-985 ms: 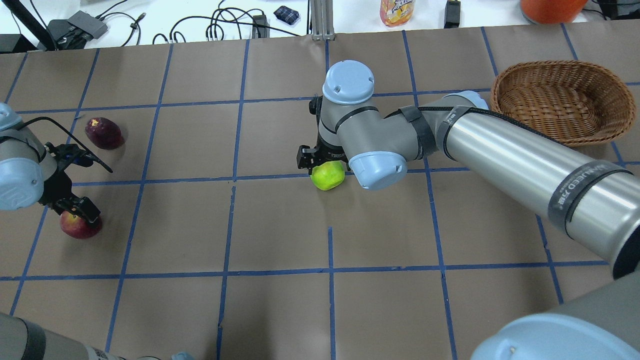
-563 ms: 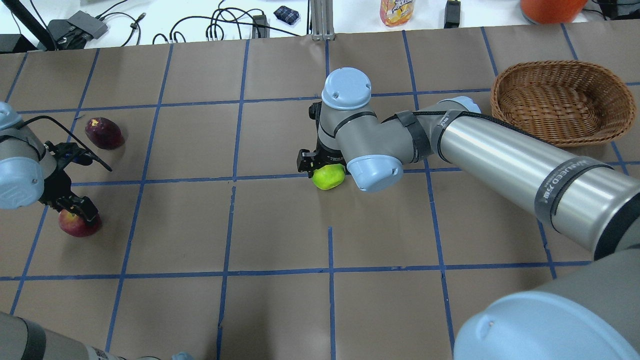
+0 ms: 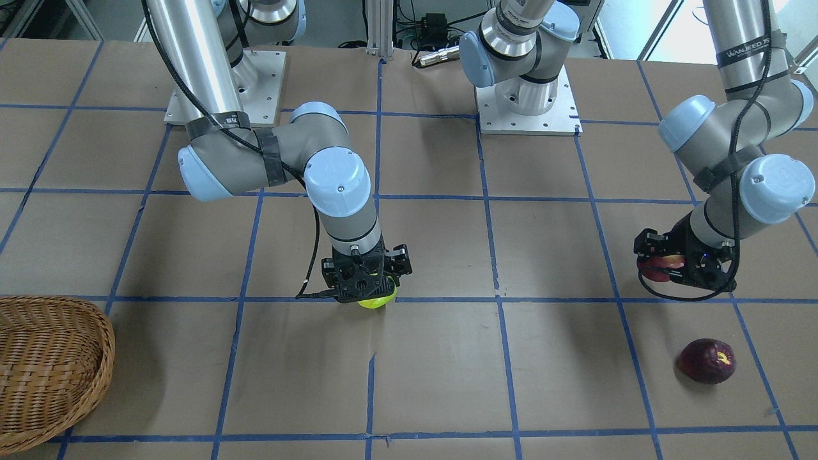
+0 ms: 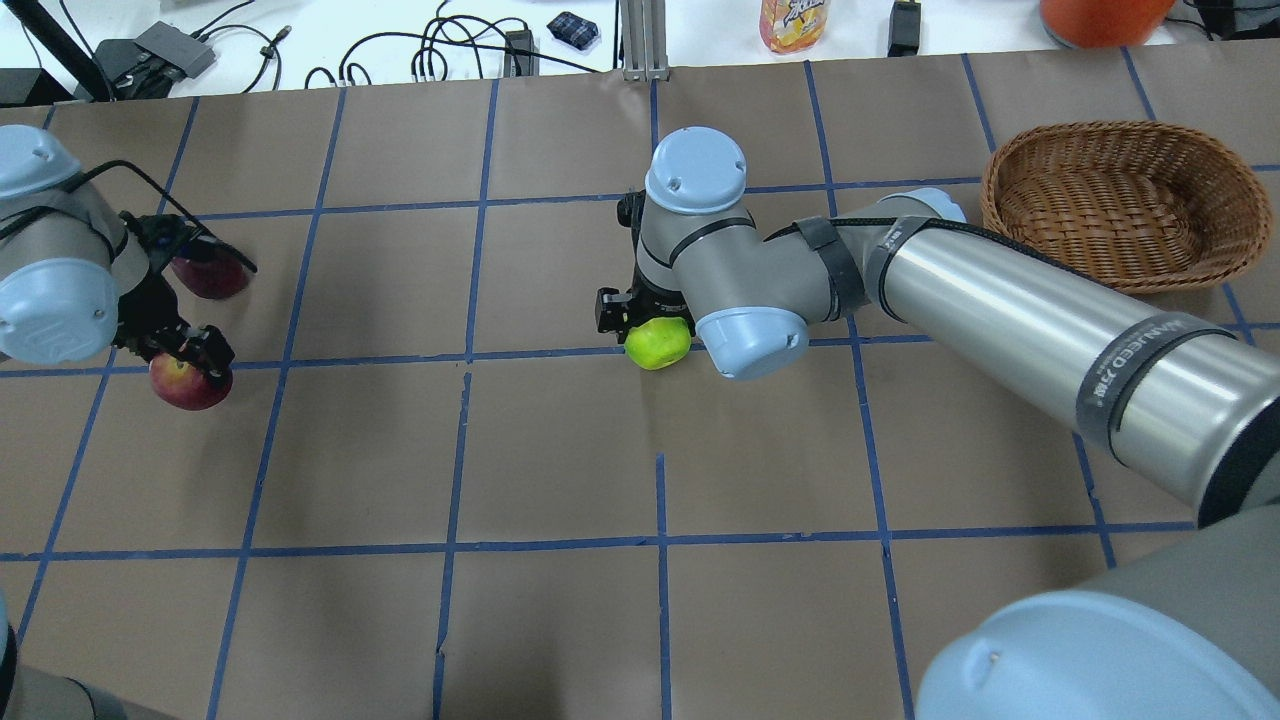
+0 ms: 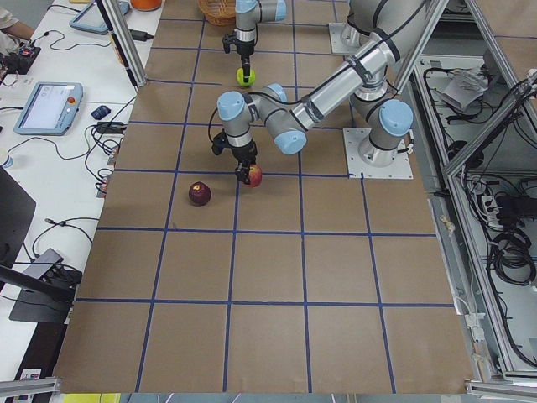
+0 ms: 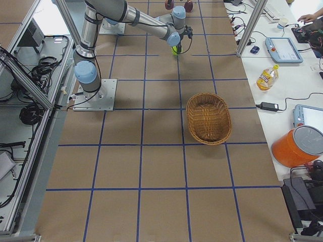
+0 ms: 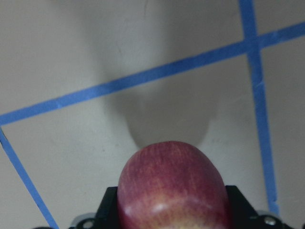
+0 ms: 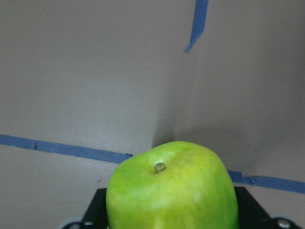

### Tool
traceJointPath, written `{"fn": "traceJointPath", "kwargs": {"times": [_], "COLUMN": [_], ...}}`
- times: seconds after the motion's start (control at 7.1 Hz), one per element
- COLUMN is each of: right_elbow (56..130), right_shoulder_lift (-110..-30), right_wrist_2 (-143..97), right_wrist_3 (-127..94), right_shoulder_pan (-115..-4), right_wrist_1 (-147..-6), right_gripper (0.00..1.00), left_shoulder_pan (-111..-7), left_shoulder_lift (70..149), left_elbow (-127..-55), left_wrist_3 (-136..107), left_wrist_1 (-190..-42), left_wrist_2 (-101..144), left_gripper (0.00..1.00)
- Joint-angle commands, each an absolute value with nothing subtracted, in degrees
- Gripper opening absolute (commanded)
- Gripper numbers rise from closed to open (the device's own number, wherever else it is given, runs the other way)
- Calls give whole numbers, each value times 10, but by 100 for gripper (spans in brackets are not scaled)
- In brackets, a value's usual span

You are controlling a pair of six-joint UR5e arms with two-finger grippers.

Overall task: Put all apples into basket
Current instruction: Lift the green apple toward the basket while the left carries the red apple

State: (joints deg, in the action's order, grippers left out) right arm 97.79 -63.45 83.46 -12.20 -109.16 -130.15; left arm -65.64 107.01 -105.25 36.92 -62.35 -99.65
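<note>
My left gripper [image 4: 186, 364] is shut on the red apple [image 4: 190, 384] and holds it above the table; the apple fills the bottom of the left wrist view [image 7: 171, 186] with its shadow on the paper below. My right gripper [image 4: 648, 332] is shut on the lime green apple [image 4: 658, 344] at mid-table, at or just above the surface; it also shows in the right wrist view [image 8: 171, 191]. The dark maroon apple [image 4: 212, 280] lies on the table just beyond the left gripper, partly hidden by its cable. The empty wicker basket [image 4: 1120, 200] stands at the far right.
The table is brown paper with a blue tape grid. Beyond its far edge are cables, a drink bottle [image 4: 795, 22] and an orange container [image 4: 1100, 18]. My right forearm [image 4: 1000, 310] stretches between the green apple and the basket. The arm bases [image 3: 527, 96] stand at the near side.
My left gripper has lifted the red apple off the table and carried it toward the far side and slightly right. The right gripper with the green apple has barely moved.
</note>
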Motion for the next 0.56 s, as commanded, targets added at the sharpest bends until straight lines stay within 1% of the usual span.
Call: {"fn": "traceJointPath", "kwargs": {"times": [0.0, 0.14, 0.42], "right_elbow": [955, 951, 951], "right_shoulder_lift": [-714, -759, -822], "right_wrist_2": [845, 846, 874], "right_wrist_3": [-94, -53, 92], "right_shoulder_pan": [-1043, -988, -864], "right_wrist_1": [-1160, -1088, -993], "right_gripper": [0, 0, 0], "left_shoulder_pan": [-733, -795, -907], "left_shoulder_lift": [1077, 1077, 1095], "left_elbow": [-986, -980, -939], "left_wrist_3": [216, 119, -64], "left_wrist_1": [-704, -704, -701], "left_wrist_2": [-969, -961, -934], "left_gripper": [14, 14, 15]}}
